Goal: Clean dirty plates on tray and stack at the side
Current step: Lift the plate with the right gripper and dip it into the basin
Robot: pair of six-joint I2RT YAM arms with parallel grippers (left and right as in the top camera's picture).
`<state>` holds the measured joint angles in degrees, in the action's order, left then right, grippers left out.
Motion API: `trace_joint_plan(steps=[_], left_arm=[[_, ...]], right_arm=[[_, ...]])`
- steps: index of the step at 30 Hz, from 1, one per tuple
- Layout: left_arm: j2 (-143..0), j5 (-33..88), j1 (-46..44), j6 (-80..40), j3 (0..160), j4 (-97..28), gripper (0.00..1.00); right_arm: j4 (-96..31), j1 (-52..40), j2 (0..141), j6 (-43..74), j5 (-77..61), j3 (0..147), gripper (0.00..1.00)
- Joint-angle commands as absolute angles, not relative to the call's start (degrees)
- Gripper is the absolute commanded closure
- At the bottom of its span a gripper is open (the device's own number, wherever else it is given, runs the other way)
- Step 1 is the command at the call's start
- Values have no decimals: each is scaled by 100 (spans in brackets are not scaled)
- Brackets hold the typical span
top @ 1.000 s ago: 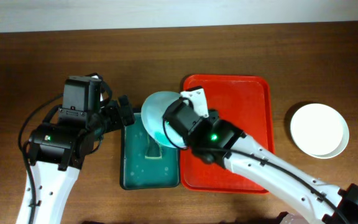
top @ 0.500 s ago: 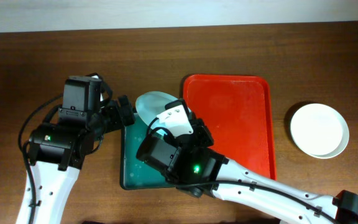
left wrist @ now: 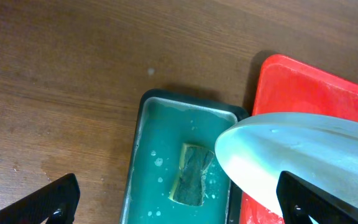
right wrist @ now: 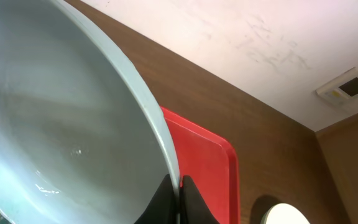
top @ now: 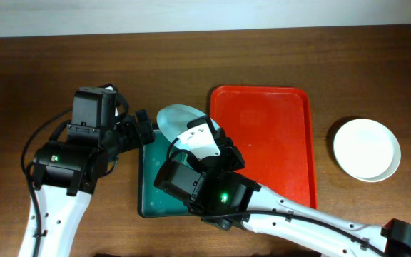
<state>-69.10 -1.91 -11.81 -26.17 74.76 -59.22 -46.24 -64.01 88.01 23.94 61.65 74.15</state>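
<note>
Overhead, the right gripper [right wrist: 180, 196] pinches in its jaws the thin rim of a smooth pale aqua plate [top: 179, 118], tilted above a dark green tray [left wrist: 135, 155] holding a few water drops and a sponge [left wrist: 191, 175]. The left gripper [left wrist: 182, 200] has its jaws spread. A glossy white plate [top: 366, 148] rests on the wooden bench [top: 48, 64], right of the red tray [top: 277, 143].

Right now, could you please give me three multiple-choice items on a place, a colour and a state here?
1. The white plate lies: A in the green tray; B on the table, right of the red tray; C under the sponge.
2. The plate in the right gripper is: A red; B black; C pale aqua.
3. The left gripper is: A open and empty; B shut on the sponge; C shut on a plate.
Answers: B, it sits on wood beyond the tray; C, its bowl looks pale aqua; A, its fingers stand wide apart.
</note>
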Motion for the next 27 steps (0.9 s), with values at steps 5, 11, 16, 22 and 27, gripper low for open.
trace_joint_plan(steps=[5, 11, 16, 22, 27], left_arm=[[-6866, -189, -1151, -2609, 7553, -5927, 0], [-6866, -189, -1151, -2609, 7553, -5927, 1], [-6866, -189, -1151, -2609, 7553, -5927, 1], [-6866, -189, -1151, -2609, 7553, -5927, 1], [-6866, -189, -1151, -2609, 7553, -5927, 1]], right_arm=[[-4624, -6449, 8650, 2440, 6348, 7572, 96], [-4624, -6449, 8650, 2440, 6351, 7572, 96], [-4624, -6449, 8650, 2440, 6348, 7572, 96], [-4558, -6246, 8656, 2449, 6112, 7572, 96], [-4278, -6003, 8670, 2121, 5205, 7568, 96]])
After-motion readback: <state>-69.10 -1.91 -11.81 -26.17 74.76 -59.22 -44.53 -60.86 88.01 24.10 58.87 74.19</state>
